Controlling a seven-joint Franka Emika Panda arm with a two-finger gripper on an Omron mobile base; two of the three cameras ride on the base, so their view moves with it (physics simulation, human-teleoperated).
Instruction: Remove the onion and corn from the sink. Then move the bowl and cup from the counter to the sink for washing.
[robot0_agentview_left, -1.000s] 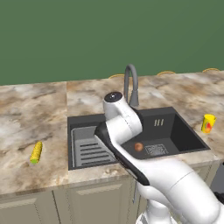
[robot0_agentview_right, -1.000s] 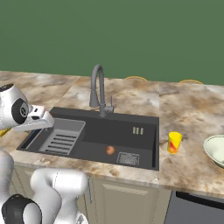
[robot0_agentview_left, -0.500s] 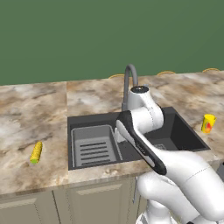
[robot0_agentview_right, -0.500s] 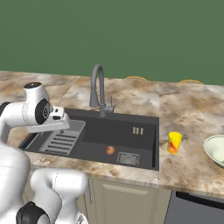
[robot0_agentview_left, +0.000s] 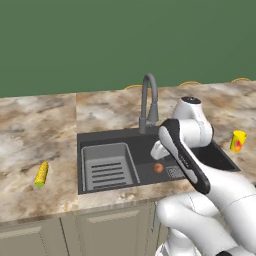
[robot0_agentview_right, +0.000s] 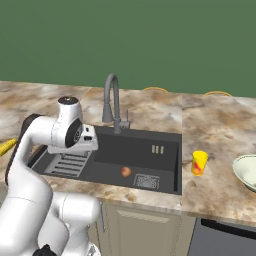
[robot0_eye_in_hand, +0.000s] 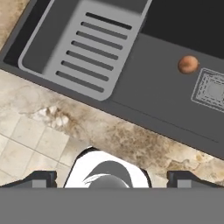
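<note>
The reddish-brown onion (robot0_agentview_left: 158, 168) (robot0_agentview_right: 125, 171) (robot0_eye_in_hand: 188, 64) lies on the floor of the dark sink (robot0_agentview_left: 129, 138) (robot0_agentview_right: 142, 146) (robot0_eye_in_hand: 140, 87), just beside the square drain grate (robot0_eye_in_hand: 212, 89). Left of the basin, the yellow corn (robot0_agentview_left: 41, 174) rests on the marbled counter (robot0_agentview_left: 30, 130); its tip (robot0_agentview_right: 6, 146) peeks past my arm. To the right of the sink stands the yellow cup (robot0_agentview_left: 238, 141) (robot0_agentview_right: 199, 162), and the pale bowl (robot0_agentview_right: 247, 172) is cut by the right edge. My gripper (robot0_eye_in_hand: 113, 179) hangs open above the sink's front rim, holding nothing, with the onion ahead of it.
The grey gooseneck faucet (robot0_agentview_left: 149, 102) (robot0_agentview_right: 113, 97) rises behind the basin. A ribbed rack insert (robot0_agentview_left: 107, 166) (robot0_agentview_right: 67, 162) (robot0_eye_in_hand: 83, 50) takes up the sink's left half. Tan cabinet doors (robot0_agentview_right: 145, 225) and tiled floor (robot0_eye_in_hand: 26, 144) lie below the counter edge.
My arm has swung to the right, from the sink's left side to over its middle. The onion, corn and cup have stayed where they were.
</note>
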